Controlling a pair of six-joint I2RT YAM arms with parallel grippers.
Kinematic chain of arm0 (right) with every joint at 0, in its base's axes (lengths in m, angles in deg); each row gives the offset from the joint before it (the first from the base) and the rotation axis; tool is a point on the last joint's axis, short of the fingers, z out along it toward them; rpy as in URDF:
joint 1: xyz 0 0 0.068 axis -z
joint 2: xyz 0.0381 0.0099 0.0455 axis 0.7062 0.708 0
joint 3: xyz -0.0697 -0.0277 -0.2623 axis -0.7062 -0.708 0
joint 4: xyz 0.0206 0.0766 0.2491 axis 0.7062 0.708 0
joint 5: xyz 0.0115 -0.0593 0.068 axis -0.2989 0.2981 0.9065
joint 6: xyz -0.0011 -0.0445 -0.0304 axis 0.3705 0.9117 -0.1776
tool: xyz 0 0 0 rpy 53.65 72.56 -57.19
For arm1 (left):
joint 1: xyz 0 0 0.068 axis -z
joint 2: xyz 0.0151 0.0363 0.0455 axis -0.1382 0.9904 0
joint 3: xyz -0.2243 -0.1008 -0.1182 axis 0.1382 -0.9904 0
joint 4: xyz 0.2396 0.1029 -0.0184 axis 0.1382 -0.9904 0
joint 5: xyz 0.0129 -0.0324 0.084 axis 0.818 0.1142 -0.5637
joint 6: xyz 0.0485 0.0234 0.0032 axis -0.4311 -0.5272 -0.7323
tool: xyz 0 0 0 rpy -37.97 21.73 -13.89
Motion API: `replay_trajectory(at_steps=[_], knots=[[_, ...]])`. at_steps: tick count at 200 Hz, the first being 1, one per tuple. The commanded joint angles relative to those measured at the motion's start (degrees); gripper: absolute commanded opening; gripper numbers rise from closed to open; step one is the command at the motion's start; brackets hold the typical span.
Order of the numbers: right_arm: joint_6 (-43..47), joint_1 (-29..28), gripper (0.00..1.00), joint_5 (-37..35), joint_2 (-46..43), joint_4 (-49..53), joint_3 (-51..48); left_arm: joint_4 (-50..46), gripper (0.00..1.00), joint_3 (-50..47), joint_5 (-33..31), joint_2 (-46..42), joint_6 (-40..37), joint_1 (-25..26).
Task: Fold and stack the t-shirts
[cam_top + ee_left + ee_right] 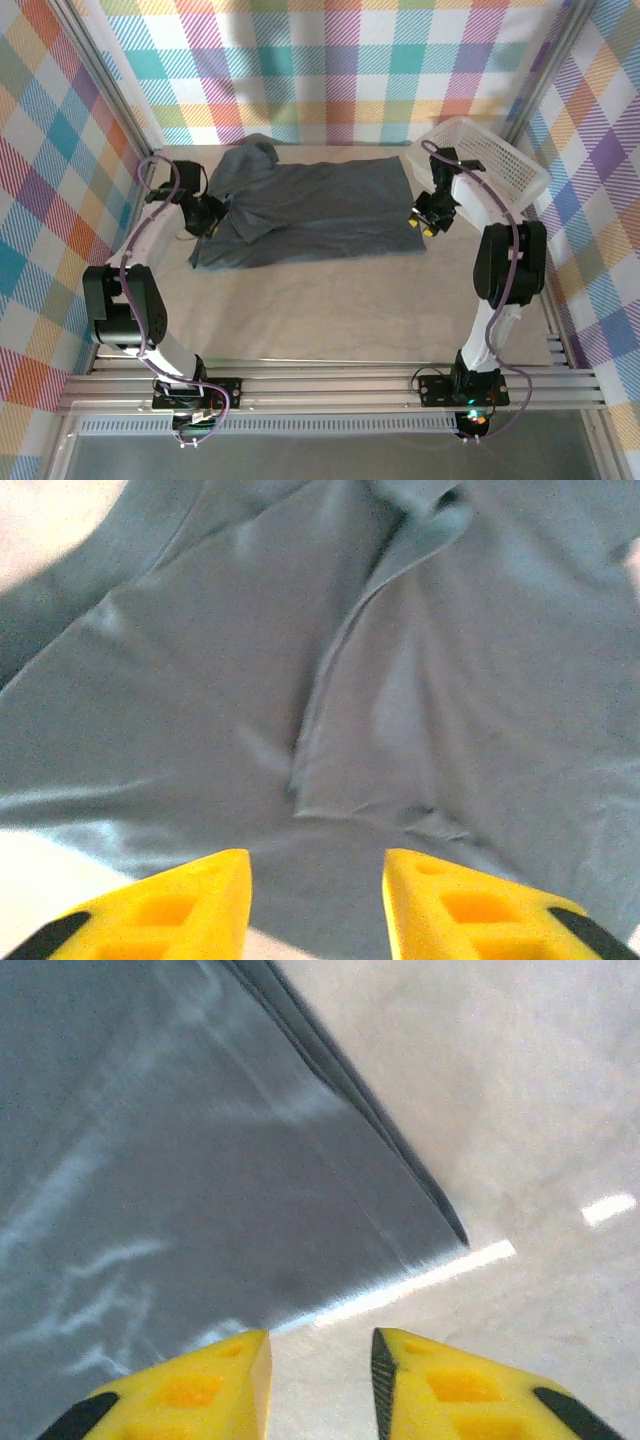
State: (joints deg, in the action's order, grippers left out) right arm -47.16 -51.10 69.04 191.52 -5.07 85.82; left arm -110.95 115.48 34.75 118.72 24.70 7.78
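The charcoal t-shirt (310,210) lies flat across the far half of the table (330,310), hem end near the white basket (490,160). The left gripper (208,222) over its sleeve end and the right gripper (428,222) over its near hem corner both stand parted and empty; each should probably pinch every layer and lift in step, keeping the cloth taut
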Motion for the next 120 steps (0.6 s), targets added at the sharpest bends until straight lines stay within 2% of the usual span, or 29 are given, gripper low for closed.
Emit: replay_trajectory(at_steps=[1, 23, 46, 87, 120], knots=[[0.1, -0.5, 0.27, 3.8, -0.1, -6.4, -5.1, 2.1, 0.36, -4.3, 2.1, 2.8, 3.3, -0.9], [0.8, -1.2, 0.25, 3.9, 2.6, -7.3, -4.7, 2.0, 0.32, -2.4, 1.5, 8.6, 2.5, -1.2], [0.8, -1.4, 0.24, 4.1, 6.2, -6.8, -2.7, -1.2, 0.27, 0.9, -4.2, 12.7, -0.5, -2.5], [1.7, -1.5, 0.24, 0.2, 12.5, -0.6, 1.9, -1.4, 0.25, 1.6, -7.0, 13.7, -6.0, -6.6], [2.0, -1.5, 0.24, -1.7, 12.8, 0.6, 0.7, 0.1, 0.25, -0.6, -6.3, 13.3, -9.2, -9.4]])
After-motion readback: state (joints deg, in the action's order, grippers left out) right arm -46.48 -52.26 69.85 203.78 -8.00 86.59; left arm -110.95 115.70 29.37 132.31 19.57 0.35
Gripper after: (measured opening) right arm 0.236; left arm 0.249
